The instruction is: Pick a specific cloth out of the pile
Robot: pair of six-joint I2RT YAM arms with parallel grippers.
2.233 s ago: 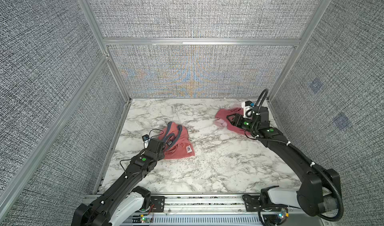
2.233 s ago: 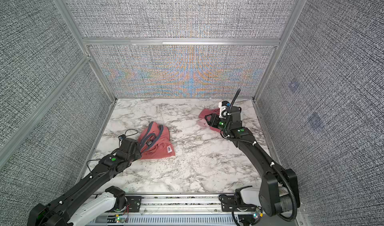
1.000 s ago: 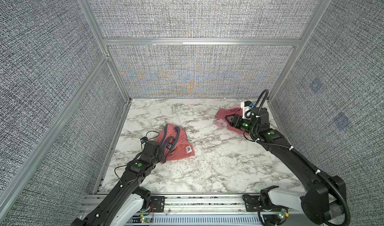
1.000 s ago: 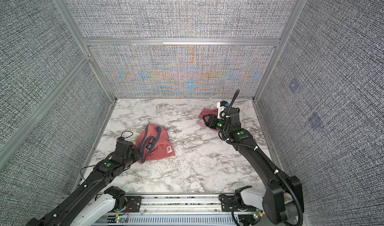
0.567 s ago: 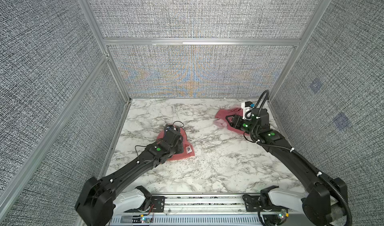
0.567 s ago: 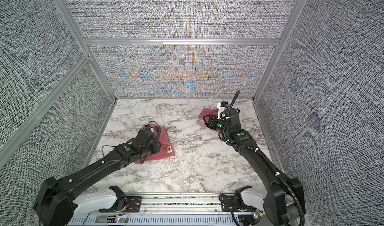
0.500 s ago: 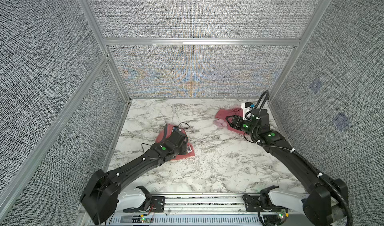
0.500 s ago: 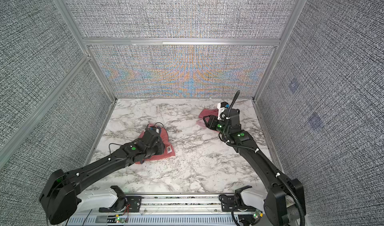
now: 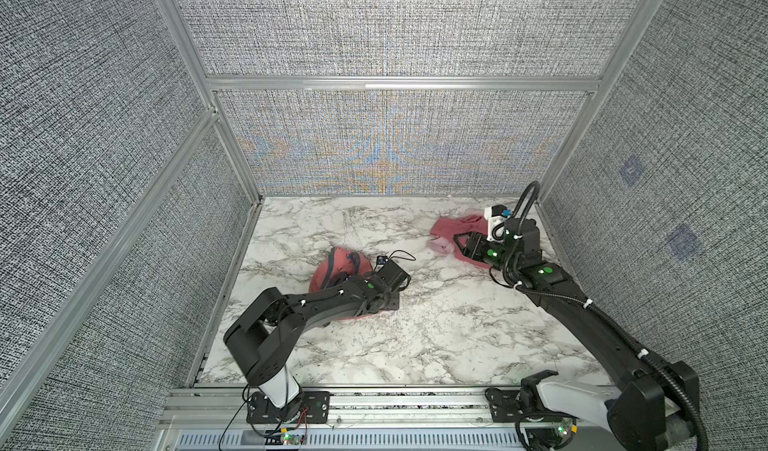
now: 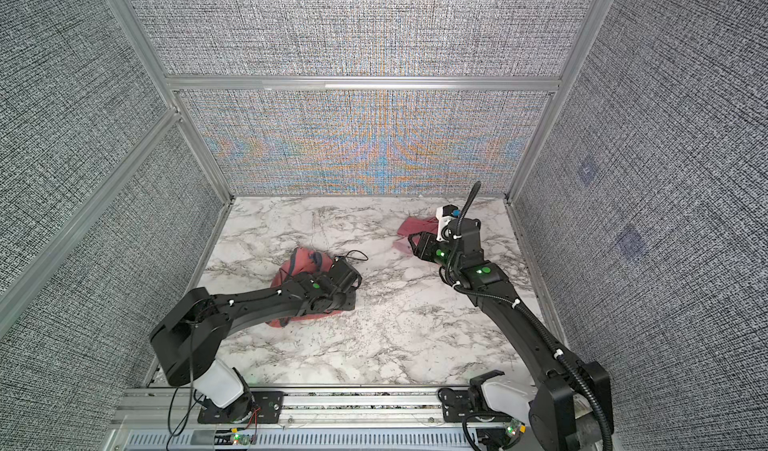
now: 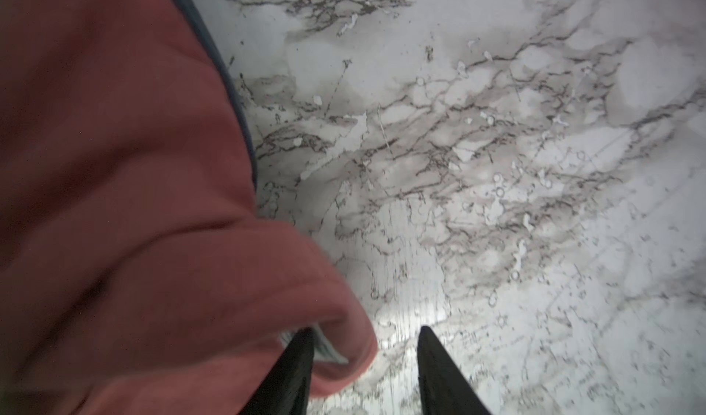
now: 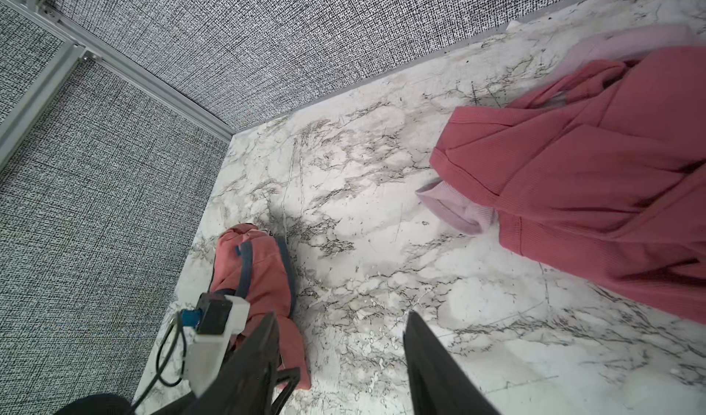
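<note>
The cloth (image 9: 332,262) (image 10: 299,264), coral with grey-blue trim, lies crumpled left of the table's middle, partly under my left arm. My left gripper (image 9: 390,301) (image 10: 347,299) is low at the cloth's front right corner. In the left wrist view its jaws (image 11: 365,331) stand apart, with a fold of the cloth (image 11: 133,164) and its white patch against one finger (image 11: 301,363). The pile (image 9: 451,228) (image 10: 409,226) sits at the back right: a rose-red garment (image 12: 592,187) over a pale pink one (image 12: 454,206). My right gripper (image 9: 459,247) (image 12: 340,317) hovers open beside it, holding nothing.
The marble table (image 9: 415,336) is boxed in by grey fabric walls (image 9: 124,220) on aluminium posts at the left, back and right. A metal rail (image 9: 395,399) carrying both arm bases runs along the front edge. The left arm's cable (image 9: 401,255) loops out to the right of the cloth.
My left arm has swung from the cloth's left side across it to its front right corner. The cloth has bunched a little. The right arm and the pile have hardly moved.
</note>
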